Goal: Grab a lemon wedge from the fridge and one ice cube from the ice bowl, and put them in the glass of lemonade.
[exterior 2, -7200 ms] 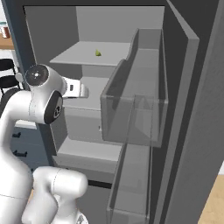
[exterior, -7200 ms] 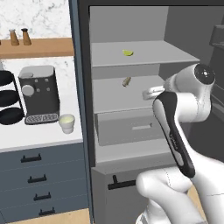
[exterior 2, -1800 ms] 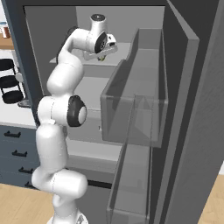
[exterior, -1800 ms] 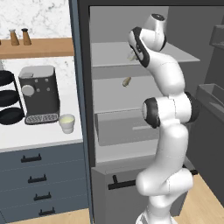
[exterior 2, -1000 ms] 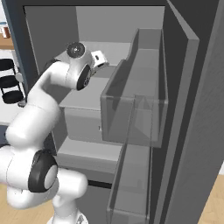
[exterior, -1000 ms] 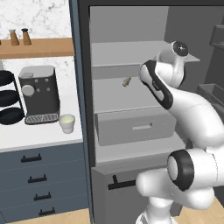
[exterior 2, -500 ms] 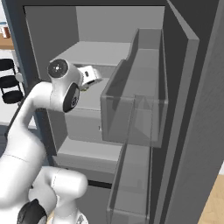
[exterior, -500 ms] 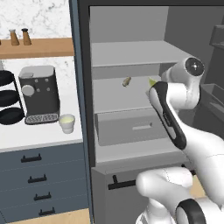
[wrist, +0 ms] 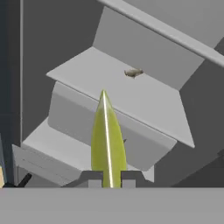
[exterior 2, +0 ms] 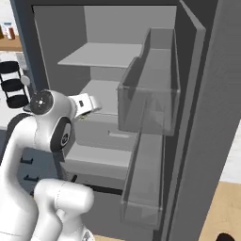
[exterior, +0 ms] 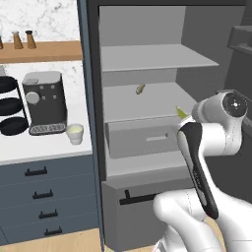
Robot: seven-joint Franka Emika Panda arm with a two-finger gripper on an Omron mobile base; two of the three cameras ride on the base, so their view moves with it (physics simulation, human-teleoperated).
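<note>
The light, slippery, easily squashed lemon wedge [wrist: 106, 140] is pinched by its thin edge between the narrowed gripper [wrist: 109, 179] fingers.

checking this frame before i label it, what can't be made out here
- Wedge: in the left base view the arm covers all but its tip; in the hand view its base sits hidden between the fingers.
- Tan bit on the fridge shelf: too small to identify.
- Cup: too small in the left base view to see its contents.
- Black rack: cut off by the left base view's left edge.
</note>
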